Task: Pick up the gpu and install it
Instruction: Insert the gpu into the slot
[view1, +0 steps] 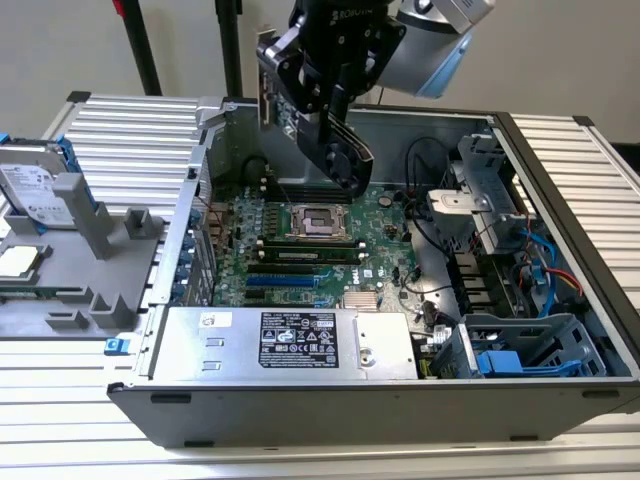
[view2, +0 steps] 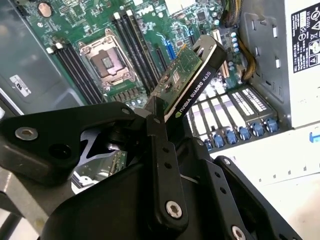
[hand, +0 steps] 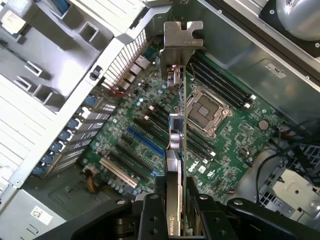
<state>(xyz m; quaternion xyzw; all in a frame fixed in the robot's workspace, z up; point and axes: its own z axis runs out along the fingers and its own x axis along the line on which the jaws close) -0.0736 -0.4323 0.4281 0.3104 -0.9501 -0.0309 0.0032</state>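
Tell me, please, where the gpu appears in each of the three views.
Exterior view: the gpu hangs above the motherboard's far edge.
First wrist view: the gpu is edge-on, clamped in the gripper, beside the CPU socket.
Second wrist view: the gpu slants out from the gripper, over the motherboard.
Shared landmark: the CPU socket.

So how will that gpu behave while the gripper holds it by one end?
The gpu looks stiff: it juts straight from the gripper without sagging. It is probably light, being thin. Held at the end opposite its metal bracket, it might pivot if bumped.
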